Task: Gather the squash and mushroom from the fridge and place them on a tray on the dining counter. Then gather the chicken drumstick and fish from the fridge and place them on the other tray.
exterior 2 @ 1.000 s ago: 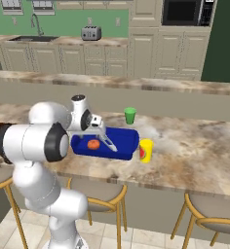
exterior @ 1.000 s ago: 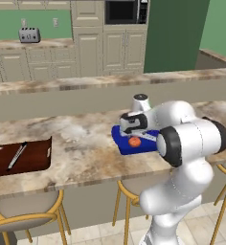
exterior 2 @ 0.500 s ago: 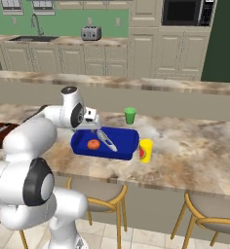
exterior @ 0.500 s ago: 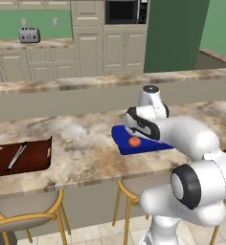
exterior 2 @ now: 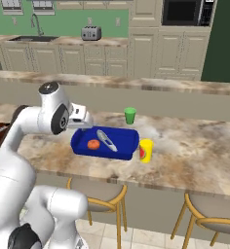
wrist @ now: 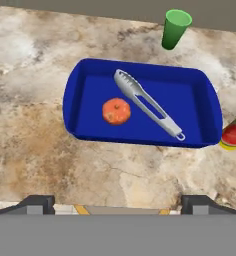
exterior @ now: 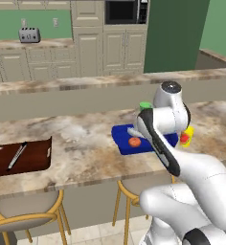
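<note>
The blue tray point(wrist: 85, 75) sits on the dining counter point(wrist: 35, 150) and holds a small orange squash point(wrist: 116, 111) and a pair of grey tongs point(wrist: 147, 104) lying diagonally beside it. A green cup point(wrist: 175, 29) stands just behind the tray, and a yellow cup point(exterior 2: 145, 150) stands at its right end. The gripper point(wrist: 117, 202) hangs above the counter's front edge, jaws spread wide and empty. The brown tray point(exterior: 36, 155) with a slim utensil point(exterior: 16, 156) inside lies well to the left.
</note>
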